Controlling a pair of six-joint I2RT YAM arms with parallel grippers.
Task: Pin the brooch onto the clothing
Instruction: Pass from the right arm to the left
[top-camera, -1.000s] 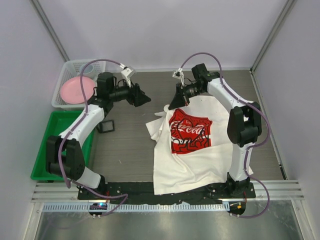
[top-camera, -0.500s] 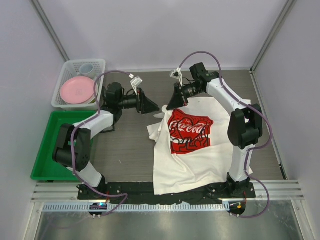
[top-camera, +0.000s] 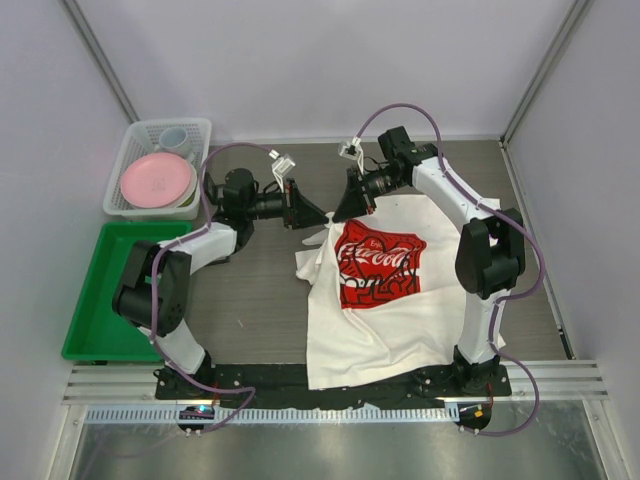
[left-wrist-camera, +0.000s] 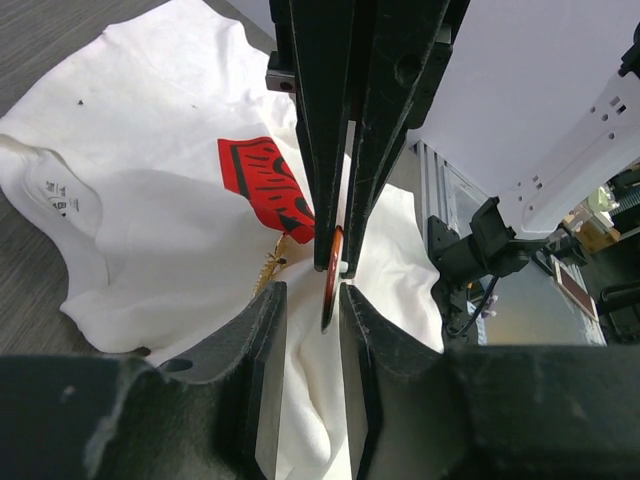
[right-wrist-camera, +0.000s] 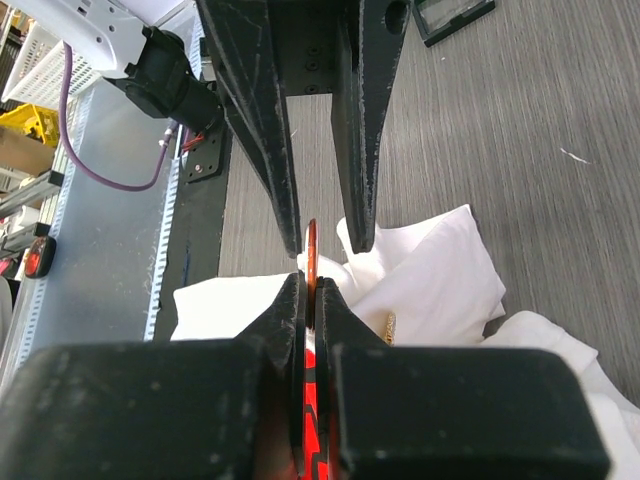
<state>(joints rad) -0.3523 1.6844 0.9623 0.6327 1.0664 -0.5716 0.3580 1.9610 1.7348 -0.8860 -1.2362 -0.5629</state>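
1. The white T-shirt (top-camera: 380, 320) lies spread on the grey table (top-camera: 250, 290) in front of the right arm. Its red printed square (top-camera: 378, 262) faces up, and its left edge is bunched into folds.
2. The right claw (right-wrist-camera: 308, 286) is clenched on the brooch (right-wrist-camera: 310, 250), a thin orange-red disc seen edge-on. The disc stands upright out of the fingertips, above the shirt's crumpled far-left corner.
3. The left claw (left-wrist-camera: 311, 290) faces the right one tip to tip, and in the overhead view the two meet just past the shirt's far-left edge.
4. The left claw is released. Its two fingers (right-wrist-camera: 270, 130) stand apart with the brooch between them, and the right wrist view shows a gap on each side of the disc. In the left wrist view the disc sits nearer one finger than the other. Whether it touches that finger cannot be told.
5. The brooch is held off the cloth and is not pinned to it.
6. A small gold-coloured piece (left-wrist-camera: 272, 265) lies on the white fabric below the claws, beside the edge of the red print. What it is cannot be made out.
7. On the left side of the table sits a green tray (top-camera: 85, 300). Behind it is a white basket (top-camera: 135, 126) holding a pink plate (top-camera: 157, 180) and a pale cup (top-camera: 175, 137).
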